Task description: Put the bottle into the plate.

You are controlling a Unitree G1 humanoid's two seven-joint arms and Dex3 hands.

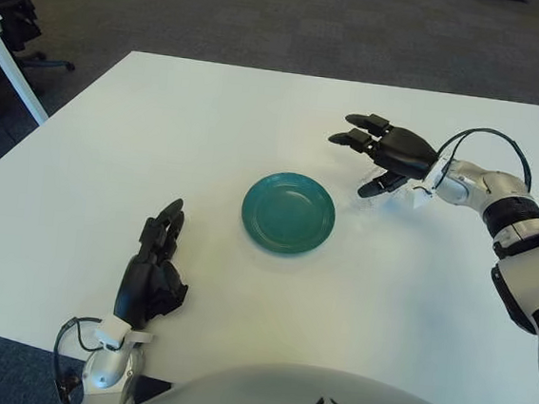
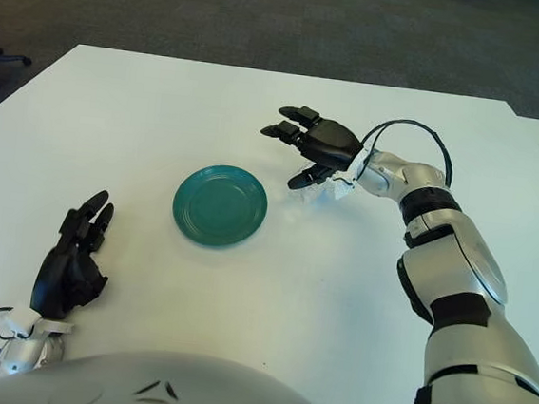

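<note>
One round glossy teal plate [image 1: 288, 212] on the matte white counter [image 1: 161, 134]; right hand [image 1: 381, 154], fingers spread wide, at its 2 o'clock over a barely visible clear bottle [image 2: 311, 191].

Plate [image 1: 288, 212] mid-table [image 1: 161, 134], right robot hand [image 1: 389, 152] behind-right
</note>
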